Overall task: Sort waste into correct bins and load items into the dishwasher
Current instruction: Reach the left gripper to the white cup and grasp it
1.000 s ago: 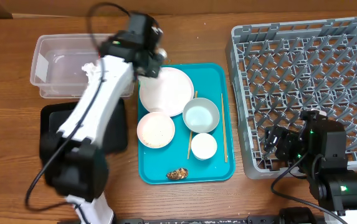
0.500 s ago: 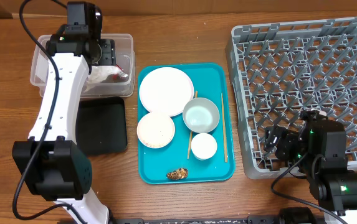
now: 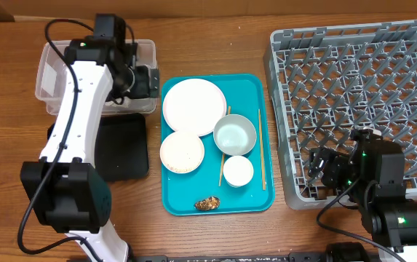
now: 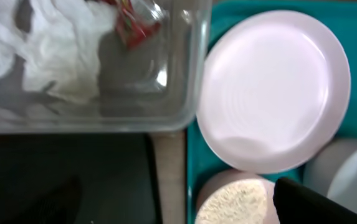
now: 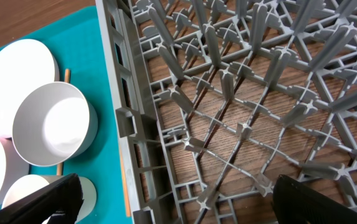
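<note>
The red wrapper (image 4: 131,25) and the crumpled tissue (image 4: 53,43) were seen lying inside the clear tub (image 4: 197,74), the wrapper near its right wall. The left gripper (image 3: 141,81) was held above that wall, its jaws apart and nothing between them. The right gripper (image 5: 177,183) was parked over the near corner of the dish rack (image 3: 354,87), jaws likewise spread wide and empty.

The plate (image 4: 271,87), a bowl of rice (image 3: 182,151), an empty bowl (image 3: 235,135), the cup (image 3: 238,171), the chopsticks (image 3: 262,149) and the brown scrap (image 3: 208,203) were all left on the teal tray (image 3: 252,196). The black tray (image 3: 124,149) was seen bare.

Several risks were judged likely. The light tub could be dragged if its rim were caught by a finger as the arm pulled away. The plate lay flat, so it could be pushed along the tray rather than gripped. Rice could be scattered if its bowl were tilted in transit. One chopstick was tucked beside the bowls and could be knocked.

The worktop (image 3: 215,36) was brown wood grain. Little of the room beyond it was shown.
</note>
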Controlling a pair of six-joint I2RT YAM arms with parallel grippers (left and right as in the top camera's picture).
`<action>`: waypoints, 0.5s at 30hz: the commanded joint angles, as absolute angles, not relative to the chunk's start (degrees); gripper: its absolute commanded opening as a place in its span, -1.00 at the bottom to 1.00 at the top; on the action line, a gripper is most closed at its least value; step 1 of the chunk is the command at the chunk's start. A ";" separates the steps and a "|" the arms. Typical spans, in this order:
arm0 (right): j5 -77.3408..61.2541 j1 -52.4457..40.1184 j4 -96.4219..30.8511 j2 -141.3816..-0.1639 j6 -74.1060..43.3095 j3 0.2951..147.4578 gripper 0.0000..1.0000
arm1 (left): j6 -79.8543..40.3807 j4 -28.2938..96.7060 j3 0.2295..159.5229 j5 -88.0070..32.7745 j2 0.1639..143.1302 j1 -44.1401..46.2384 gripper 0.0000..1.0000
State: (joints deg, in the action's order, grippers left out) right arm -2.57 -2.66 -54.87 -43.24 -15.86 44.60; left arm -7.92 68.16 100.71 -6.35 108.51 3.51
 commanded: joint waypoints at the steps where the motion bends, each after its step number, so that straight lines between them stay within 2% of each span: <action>1: -2.22 -2.55 -54.59 -42.89 -16.12 46.26 1.00 | -14.50 70.72 100.90 -11.42 108.86 4.29 0.99; 5: -2.22 -2.55 -54.59 -42.89 -16.12 46.26 1.00 | -15.05 72.86 100.90 -16.14 108.86 4.29 1.00; 15: -2.22 -2.55 -54.63 -42.89 -16.12 46.24 1.00 | -15.53 82.15 100.90 -13.08 108.86 8.47 0.86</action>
State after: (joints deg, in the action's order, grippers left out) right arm -2.57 -2.66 -54.92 -43.24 -15.88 44.60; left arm -14.50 80.68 100.71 -14.35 108.51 5.74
